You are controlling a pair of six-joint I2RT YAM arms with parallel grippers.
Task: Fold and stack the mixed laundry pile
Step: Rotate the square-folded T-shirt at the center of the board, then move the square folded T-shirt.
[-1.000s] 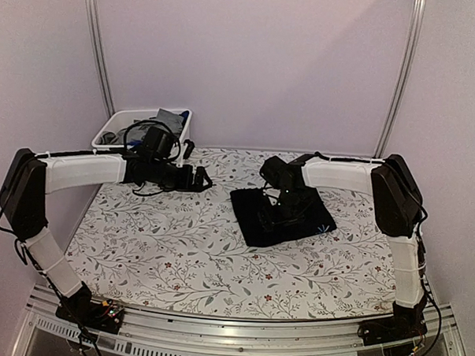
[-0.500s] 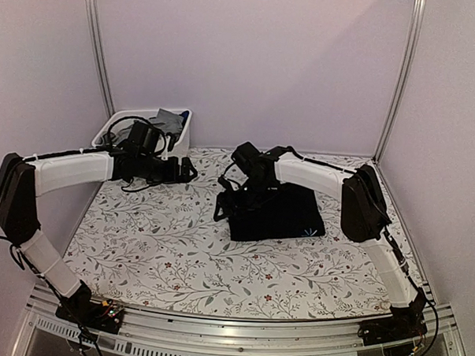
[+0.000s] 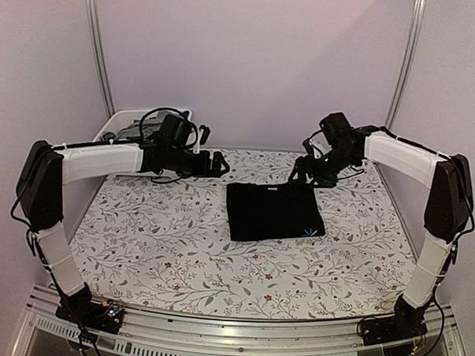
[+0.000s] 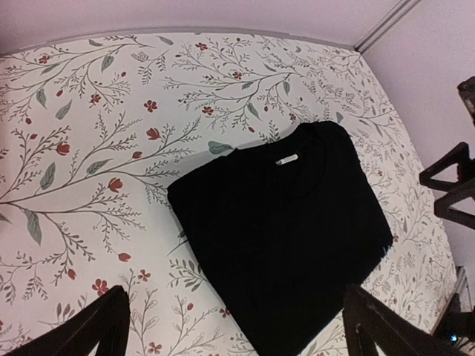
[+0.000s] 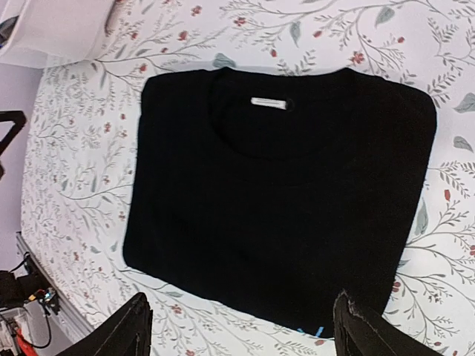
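Observation:
A black T-shirt [image 3: 274, 212] lies folded into a rectangle in the middle of the floral table, with a small light blue mark at its near right corner. It also shows in the left wrist view [image 4: 282, 230] and the right wrist view [image 5: 282, 193], its neck label up. My left gripper [image 3: 219, 164] hovers open and empty to the shirt's far left. My right gripper [image 3: 299, 172] hovers open and empty above the shirt's far right edge. Grey cloth [image 3: 137, 126] shows in the white bin. Some dark blue cloth is in view there too.
The white plastic bin [image 3: 114, 125] stands at the table's far left corner, partly hidden by the left arm. The floral tablecloth [image 3: 163, 246] covers the table. Purple walls close the back and sides.
My right gripper has lifted off the black shirt and swung back to the far right. The shirt now lies flat and squared. My left gripper moved a little right toward the shirt.

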